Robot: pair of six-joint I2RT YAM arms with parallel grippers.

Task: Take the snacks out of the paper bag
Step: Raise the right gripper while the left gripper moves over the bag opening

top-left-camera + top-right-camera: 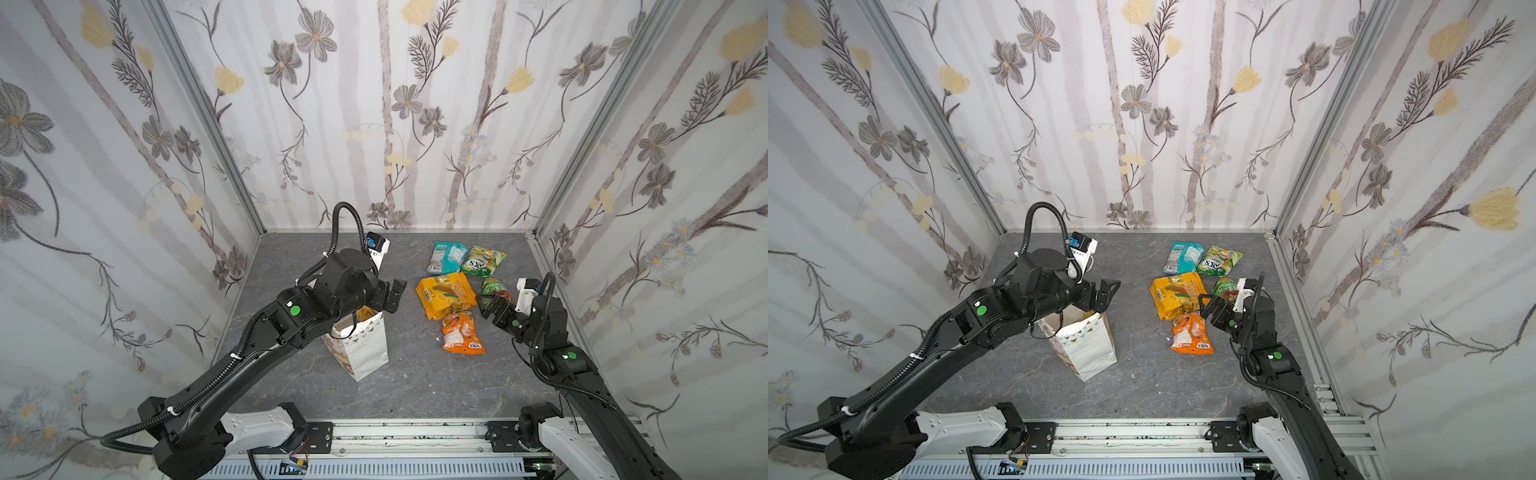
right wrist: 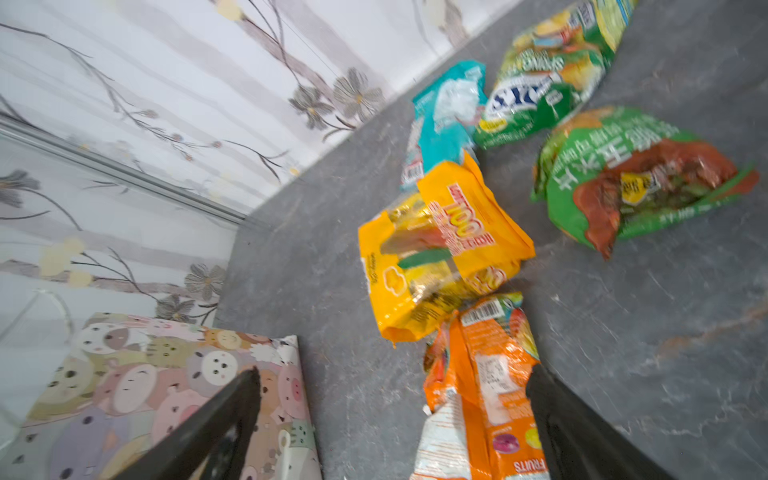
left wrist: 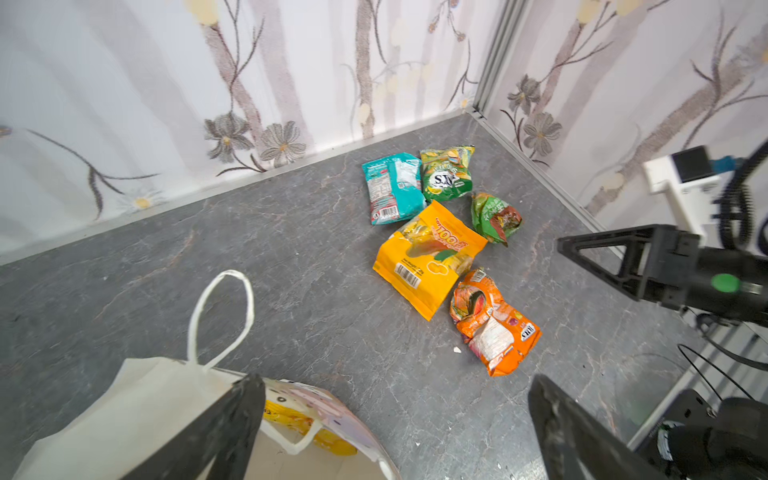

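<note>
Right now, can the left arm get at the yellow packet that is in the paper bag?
Probably yes. The left gripper is open, close above the open mouth of the paper bag, and the yellow packet shows inside. One cord handle lies across it and may catch.

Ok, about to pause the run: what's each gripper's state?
Left gripper: open, holding nothing.
Right gripper: open, holding nothing.

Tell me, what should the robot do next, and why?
Probably lower the open left gripper into the paper bag below it: a yellow packet is inside, while five other packets already lie out on the table.
</note>
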